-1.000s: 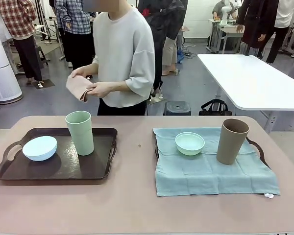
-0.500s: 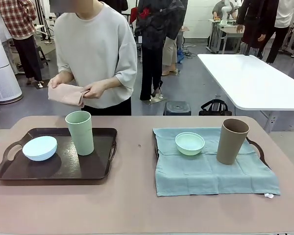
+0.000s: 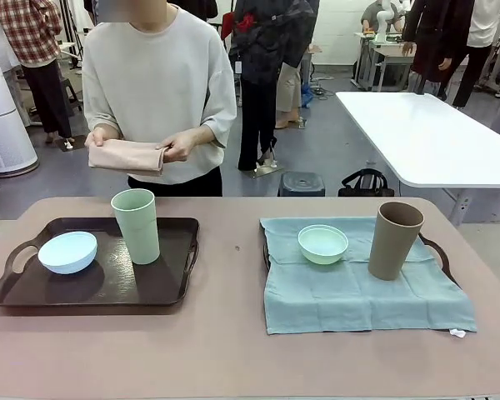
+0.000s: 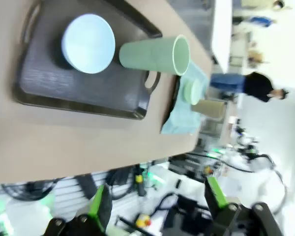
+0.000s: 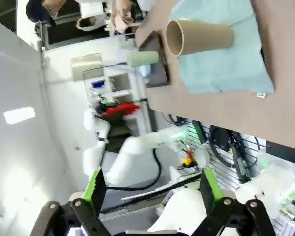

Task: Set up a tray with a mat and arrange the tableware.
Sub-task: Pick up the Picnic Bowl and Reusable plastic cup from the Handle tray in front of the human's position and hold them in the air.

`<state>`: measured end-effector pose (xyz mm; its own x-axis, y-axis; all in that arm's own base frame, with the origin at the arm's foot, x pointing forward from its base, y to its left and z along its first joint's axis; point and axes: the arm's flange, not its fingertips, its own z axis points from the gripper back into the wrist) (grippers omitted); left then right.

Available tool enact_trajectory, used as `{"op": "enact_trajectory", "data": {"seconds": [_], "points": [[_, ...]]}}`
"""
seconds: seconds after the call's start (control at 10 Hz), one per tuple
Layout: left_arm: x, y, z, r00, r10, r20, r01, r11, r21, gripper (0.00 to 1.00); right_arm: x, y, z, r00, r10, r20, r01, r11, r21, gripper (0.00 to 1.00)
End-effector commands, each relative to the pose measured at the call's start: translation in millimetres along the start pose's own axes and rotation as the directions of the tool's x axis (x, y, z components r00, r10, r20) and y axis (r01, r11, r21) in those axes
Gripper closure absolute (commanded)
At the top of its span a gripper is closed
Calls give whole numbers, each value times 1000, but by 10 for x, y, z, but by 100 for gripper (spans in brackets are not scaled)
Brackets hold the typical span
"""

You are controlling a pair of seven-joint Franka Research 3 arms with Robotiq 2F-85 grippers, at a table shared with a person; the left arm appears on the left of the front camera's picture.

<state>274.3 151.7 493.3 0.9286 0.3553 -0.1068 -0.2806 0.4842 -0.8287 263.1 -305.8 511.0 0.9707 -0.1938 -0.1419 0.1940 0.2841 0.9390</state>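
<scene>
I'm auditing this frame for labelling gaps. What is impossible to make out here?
- Front view: right tray lies mostly under the blue mat; its surface is hidden.
- Front view: brown cup: its wall hides its inside.
- Front view: pink cloth is folded in the person's hands; full shape unknown.
- Left wrist view: mint bowl is far, small and blurred.

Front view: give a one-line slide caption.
Person holding folded pink cloth behind dark tray bearing pale blue round bowl and tall light green cup.
</scene>
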Motion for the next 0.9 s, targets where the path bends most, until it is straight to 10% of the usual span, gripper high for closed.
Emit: {"op": "enact_trajectory", "data": {"seconds": [0.0,0.5,0.8], "points": [[281,233,208,999,46,23,-43,989,-144,0,15,23,191,998,-62,27,60,996,72,0],[221,607,416,972,-37,234,103,956,-275,0,21,-58,8,996,-44,-73,50,995,84,0],[280,624,442,984,34,172,12,965,-260,0,74,-138,-94,998,-51,-36,54,995,85,0]]}}
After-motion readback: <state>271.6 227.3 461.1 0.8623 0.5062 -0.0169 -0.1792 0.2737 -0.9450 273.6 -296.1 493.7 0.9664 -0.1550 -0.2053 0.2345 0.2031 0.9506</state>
